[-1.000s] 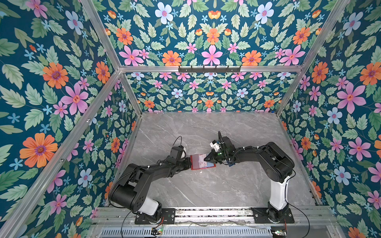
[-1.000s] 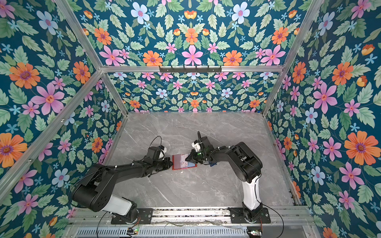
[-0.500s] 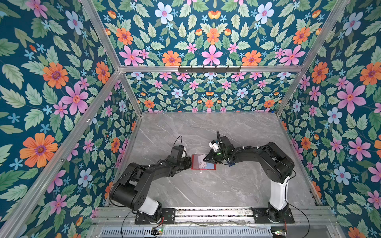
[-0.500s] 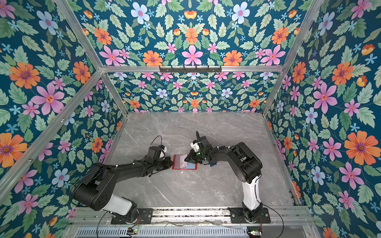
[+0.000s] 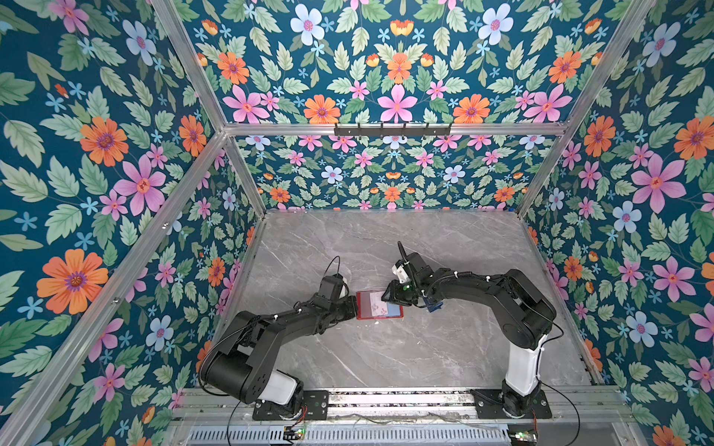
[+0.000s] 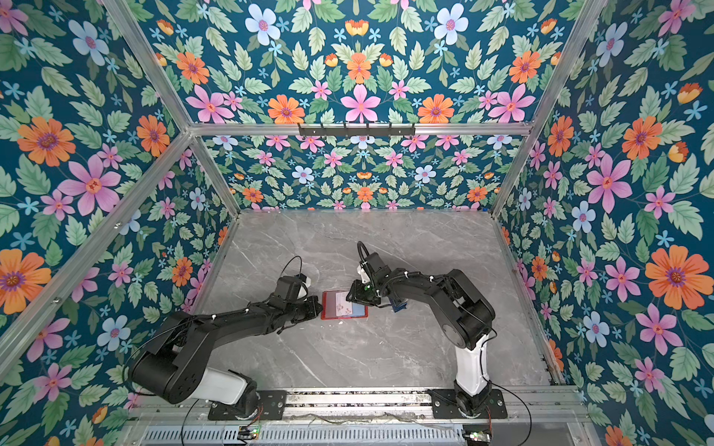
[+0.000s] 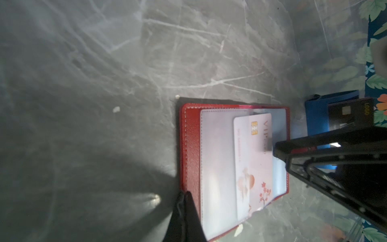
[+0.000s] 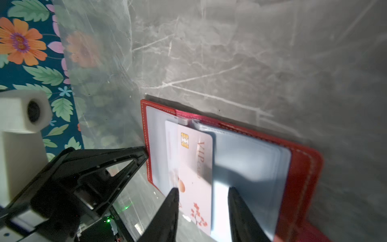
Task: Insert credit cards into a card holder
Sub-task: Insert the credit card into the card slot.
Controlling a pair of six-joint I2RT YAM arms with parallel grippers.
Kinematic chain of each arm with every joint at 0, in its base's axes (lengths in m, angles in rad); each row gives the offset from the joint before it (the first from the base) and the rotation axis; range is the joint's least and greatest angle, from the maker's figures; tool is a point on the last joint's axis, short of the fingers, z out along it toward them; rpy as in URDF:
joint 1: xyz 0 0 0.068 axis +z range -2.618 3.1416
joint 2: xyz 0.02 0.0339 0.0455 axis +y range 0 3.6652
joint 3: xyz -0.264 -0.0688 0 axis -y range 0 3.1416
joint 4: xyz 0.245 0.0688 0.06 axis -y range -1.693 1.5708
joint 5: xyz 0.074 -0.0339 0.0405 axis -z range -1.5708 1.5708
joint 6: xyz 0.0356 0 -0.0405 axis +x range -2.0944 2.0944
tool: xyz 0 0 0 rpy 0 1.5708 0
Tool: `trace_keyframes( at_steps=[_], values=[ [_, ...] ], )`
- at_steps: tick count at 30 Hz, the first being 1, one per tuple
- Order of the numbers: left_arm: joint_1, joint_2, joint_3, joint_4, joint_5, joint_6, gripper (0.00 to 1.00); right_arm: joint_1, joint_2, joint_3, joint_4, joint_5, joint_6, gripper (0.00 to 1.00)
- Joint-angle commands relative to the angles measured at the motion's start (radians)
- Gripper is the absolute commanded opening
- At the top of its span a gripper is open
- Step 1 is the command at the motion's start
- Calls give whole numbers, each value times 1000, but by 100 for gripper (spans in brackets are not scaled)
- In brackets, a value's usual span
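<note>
The red card holder (image 5: 362, 305) (image 6: 327, 306) lies open on the table, its clear sleeves facing up. A whitish-pink credit card (image 7: 253, 159) (image 8: 194, 167) with a gold chip sits partly inside a sleeve, one end sticking out. My right gripper (image 8: 202, 189) (image 5: 388, 297) is open, its fingers straddling that free end without touching it. My left gripper (image 7: 184, 193) (image 5: 353, 307) is shut, its tip against the holder's (image 7: 189, 146) outer red edge. A dark card (image 7: 351, 114) stands in a blue tray.
The blue tray (image 5: 434, 306) (image 6: 400, 306) (image 7: 318, 117) sits on the table just right of the holder, under my right arm. Small white crumbs (image 7: 116, 109) lie on the grey marble top. Floral walls close in the table on three sides.
My right gripper has opened and let go of the pink card, which stays in the sleeve. The left arm has barely moved.
</note>
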Motion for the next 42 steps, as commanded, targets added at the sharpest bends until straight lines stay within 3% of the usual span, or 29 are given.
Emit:
trace_keyframes(
  at_steps=[1,13,18,42],
  values=[
    [-1,-5,0,-19,6,-4,0,17,-10,34,-122,101,-46,40],
    [-2,-3,3,-21,6,-4,0,68,29,140,-309,272,-84,11],
    [-3,3,3,-17,10,-3,0,81,56,175,-349,289,-93,4],
    [-5,12,14,-17,8,-3,0,89,123,219,-339,171,-99,0]
  ],
)
